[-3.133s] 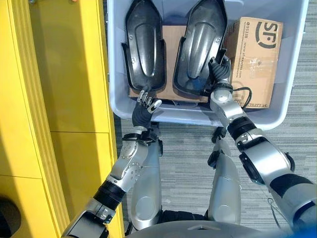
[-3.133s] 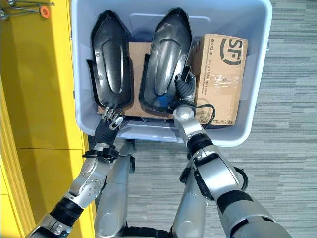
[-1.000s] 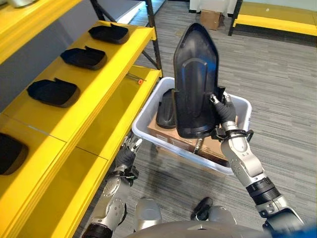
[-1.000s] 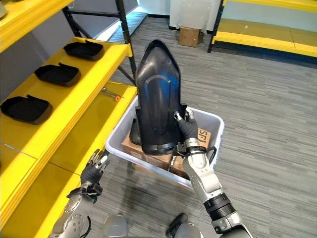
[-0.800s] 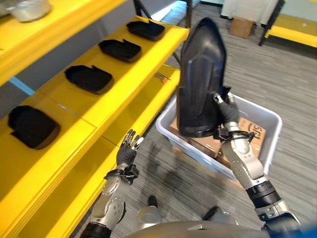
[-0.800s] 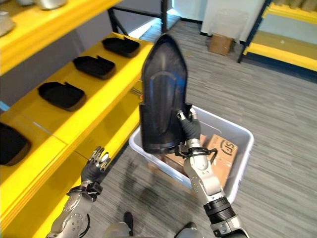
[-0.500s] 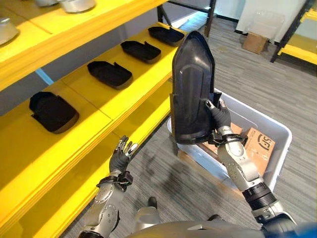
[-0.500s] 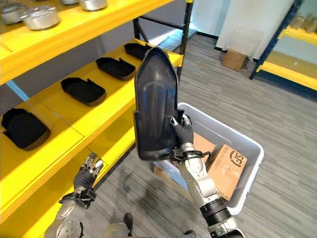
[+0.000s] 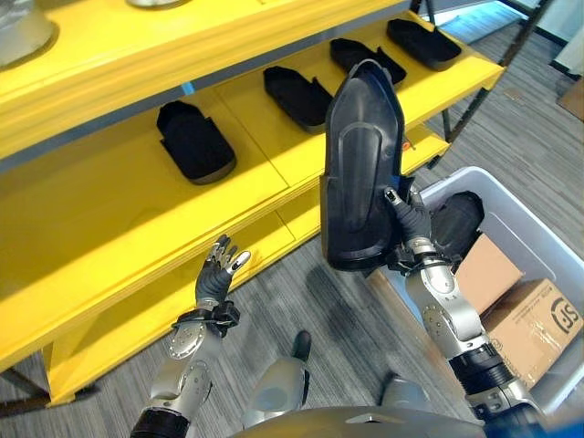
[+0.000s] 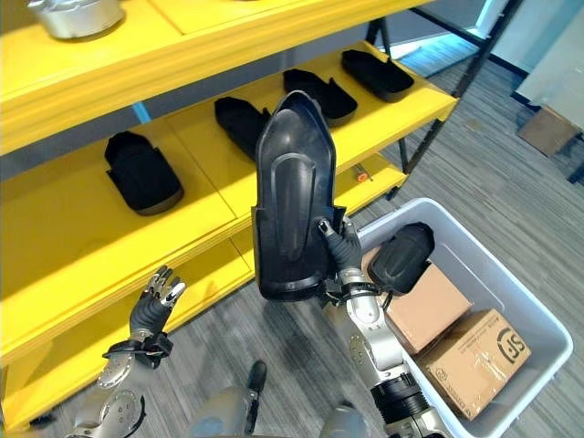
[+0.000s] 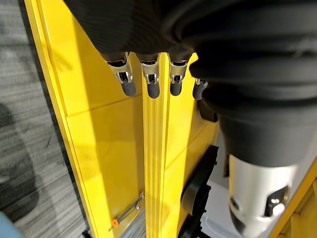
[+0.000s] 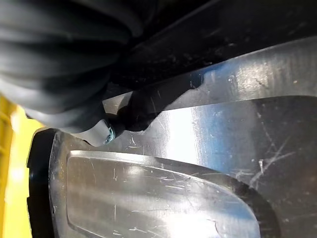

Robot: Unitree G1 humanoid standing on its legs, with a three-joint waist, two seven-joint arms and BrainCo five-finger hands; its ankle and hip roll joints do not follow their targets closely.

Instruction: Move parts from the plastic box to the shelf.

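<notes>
the right hand holds the big black part up high, near the yellow shelf. the left hand is open and holds nothing. lay the part flat in the bare spot beside the other parts, and go slow so it does not bump them.

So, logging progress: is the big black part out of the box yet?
Out: the right hand holds the black part upright, above the floor, beside the plastic box.

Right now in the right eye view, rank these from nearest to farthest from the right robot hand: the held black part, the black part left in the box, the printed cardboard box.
1. Held black part, gripped in the right robot hand.
2. Black part left in the box, just right of it.
3. Printed cardboard box, at the plastic box's lower right end.
</notes>
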